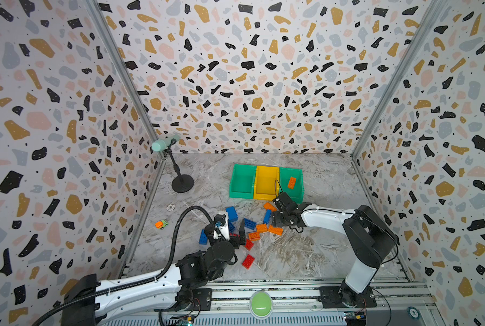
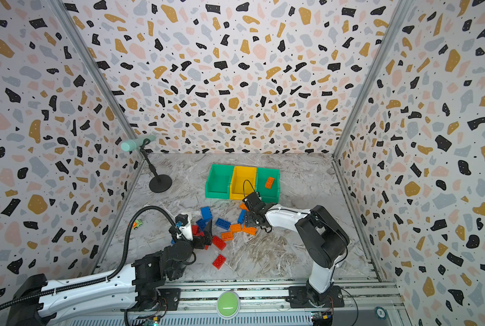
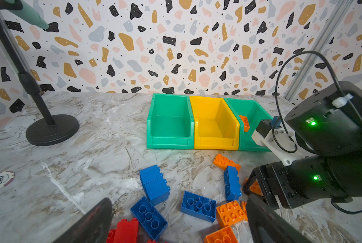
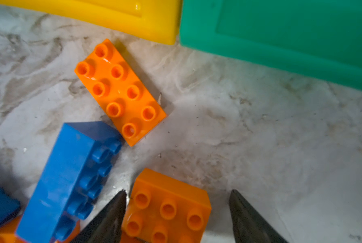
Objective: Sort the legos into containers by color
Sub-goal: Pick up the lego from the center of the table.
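- The left gripper [image 3: 178, 201] is spread wide, holding nothing, over the loose bricks [image 3: 198, 207].
- The right gripper [image 4: 178, 192] is parted, straddling an orange brick [image 4: 167, 210] on the table [image 4: 260, 126], not clamped.
- The bins [image 1: 266, 194] sit at twelve o'clock from the pile.
- Another brick [image 1: 292, 182] lies in the three o'clock green bin [image 1: 290, 171].

The surface [image 1: 306, 254] is grey-white marble with brown veining. The walls [image 1: 235, 70] are white terrazzo flecked with black, ochre, pink and grey. A yellow bin [image 1: 266, 175] sits between two green bins [image 1: 242, 180]. The green one on its right holds an orange brick [image 1: 292, 182]. In front of the yellow bin lie blue bricks [image 1: 231, 213], orange bricks [image 1: 261, 227] and red bricks [image 1: 248, 261]. Far to its left, the toy car [image 1: 161, 224] is orange and green. The stand [image 1: 182, 183] is black.
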Motion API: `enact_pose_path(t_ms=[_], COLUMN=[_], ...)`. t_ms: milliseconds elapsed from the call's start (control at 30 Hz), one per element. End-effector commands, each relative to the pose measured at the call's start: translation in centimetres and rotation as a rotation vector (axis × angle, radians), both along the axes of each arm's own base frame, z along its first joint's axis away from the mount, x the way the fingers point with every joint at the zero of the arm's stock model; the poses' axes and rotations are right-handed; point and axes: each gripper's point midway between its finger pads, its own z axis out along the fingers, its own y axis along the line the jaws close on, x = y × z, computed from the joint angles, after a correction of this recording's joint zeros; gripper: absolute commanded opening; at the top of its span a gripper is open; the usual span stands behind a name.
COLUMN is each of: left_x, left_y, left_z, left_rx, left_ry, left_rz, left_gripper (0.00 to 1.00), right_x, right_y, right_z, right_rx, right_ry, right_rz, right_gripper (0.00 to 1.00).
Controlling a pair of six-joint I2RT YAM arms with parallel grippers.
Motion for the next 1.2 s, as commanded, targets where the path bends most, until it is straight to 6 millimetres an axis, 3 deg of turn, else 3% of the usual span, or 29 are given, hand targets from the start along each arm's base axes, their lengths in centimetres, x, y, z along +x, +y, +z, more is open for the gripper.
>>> enact_pose_path(t_ms=[0,500,667,933,1167], left_x=[0.0,0.1,0.3,0.9,1.4], left_y=[0.5,-0.4,-1.4,-3.8,-5.6], left_z=[0.0,0.3,1.0,2.8,3.9], left_rx=[-0.027,-0.024,-0.015,0.012,0.029], left_ry=[-0.006,-0.005,-0.007,-0.026,-0.039], left_rz=[0.016,-0.008,-0.034,-0.081,-0.108], left_gripper=[1.0,1.0,1.0,1.0,1.0], right_x=[-0.4,-0.9,-0.4,4.1,9.7], right_y=[-0.1,-0.5,-0.6,-1.8,-4.0], right_z=[-0.7,-0.1,3.0,10.5,12.0], right_rx=[-0.013,-0.009,0.009,0.051,0.085], right_ry=[0.031,0.027,-0.031,-0.186,-0.246], right_rz=[-0.014,-0.008,-0.008,-0.028,-0.085], right_gripper=[0.75,0.46,0.46,0.46,0.47])
